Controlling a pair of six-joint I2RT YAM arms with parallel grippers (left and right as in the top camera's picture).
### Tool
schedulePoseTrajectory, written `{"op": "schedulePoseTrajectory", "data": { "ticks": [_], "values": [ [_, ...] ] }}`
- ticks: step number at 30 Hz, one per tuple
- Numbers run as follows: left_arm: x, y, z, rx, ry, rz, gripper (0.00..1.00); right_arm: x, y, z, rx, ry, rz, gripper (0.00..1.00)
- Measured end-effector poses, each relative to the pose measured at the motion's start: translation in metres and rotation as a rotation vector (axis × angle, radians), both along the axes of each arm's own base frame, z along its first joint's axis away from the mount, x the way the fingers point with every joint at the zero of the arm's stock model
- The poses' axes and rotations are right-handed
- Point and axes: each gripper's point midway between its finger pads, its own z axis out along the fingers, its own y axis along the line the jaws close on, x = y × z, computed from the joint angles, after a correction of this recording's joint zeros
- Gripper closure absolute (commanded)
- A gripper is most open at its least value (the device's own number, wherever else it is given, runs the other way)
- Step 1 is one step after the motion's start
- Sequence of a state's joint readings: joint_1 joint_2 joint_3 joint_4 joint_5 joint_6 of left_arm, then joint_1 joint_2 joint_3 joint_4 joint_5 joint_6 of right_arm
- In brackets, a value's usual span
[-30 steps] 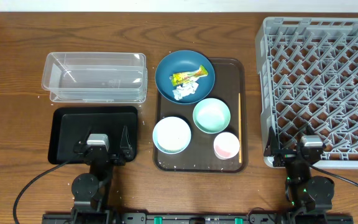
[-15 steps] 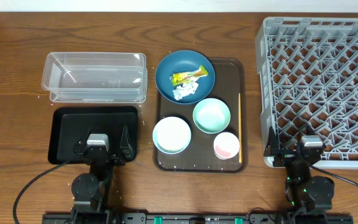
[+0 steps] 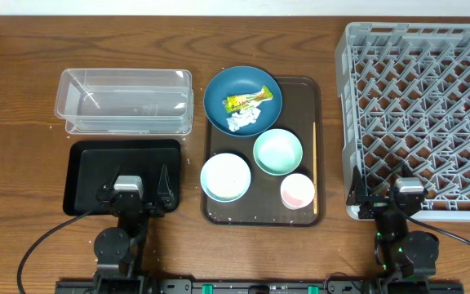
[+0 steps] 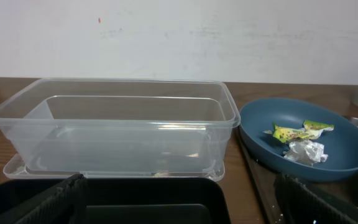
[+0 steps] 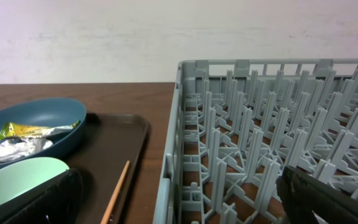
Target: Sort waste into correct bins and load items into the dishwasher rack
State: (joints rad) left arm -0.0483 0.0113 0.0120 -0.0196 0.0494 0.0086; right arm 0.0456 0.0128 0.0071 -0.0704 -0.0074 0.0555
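A dark blue bowl [image 3: 243, 100] at the back of the brown tray [image 3: 302, 102] holds a yellow-green wrapper [image 3: 249, 100] and white paper scraps [image 3: 241, 122]. In front of it stand a mint bowl [image 3: 277, 152], a white bowl [image 3: 225, 176] and a pink cup [image 3: 297, 191]; chopsticks [image 3: 314, 167] lie along the tray's right side. My left gripper [image 3: 133, 186] hangs open over the black tray [image 3: 84, 163], facing the clear tub [image 4: 117, 130]. My right gripper [image 3: 398, 189] is open at the near left corner of the grey rack [image 3: 423, 114]. Neither holds anything.
The clear tub [image 3: 125, 102] sits behind the black tray, left of the brown tray. The rack's left wall [image 5: 191, 155] runs forward near the right fingers. Tiny white specks dot the brown tray's front edge. A pale wall rises behind the table.
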Motion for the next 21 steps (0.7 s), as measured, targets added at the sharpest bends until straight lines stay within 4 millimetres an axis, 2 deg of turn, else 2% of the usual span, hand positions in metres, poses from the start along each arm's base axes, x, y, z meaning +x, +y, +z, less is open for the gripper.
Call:
{"op": "schedulePoseTrajectory", "data": {
  "ticks": [21],
  "values": [
    [0.0001,0.0000,-0.0032,-0.012,0.027,0.002,0.03,0.0001,-0.0002,0.0018,0.001,-0.007,-0.001,0.01]
  ]
}}
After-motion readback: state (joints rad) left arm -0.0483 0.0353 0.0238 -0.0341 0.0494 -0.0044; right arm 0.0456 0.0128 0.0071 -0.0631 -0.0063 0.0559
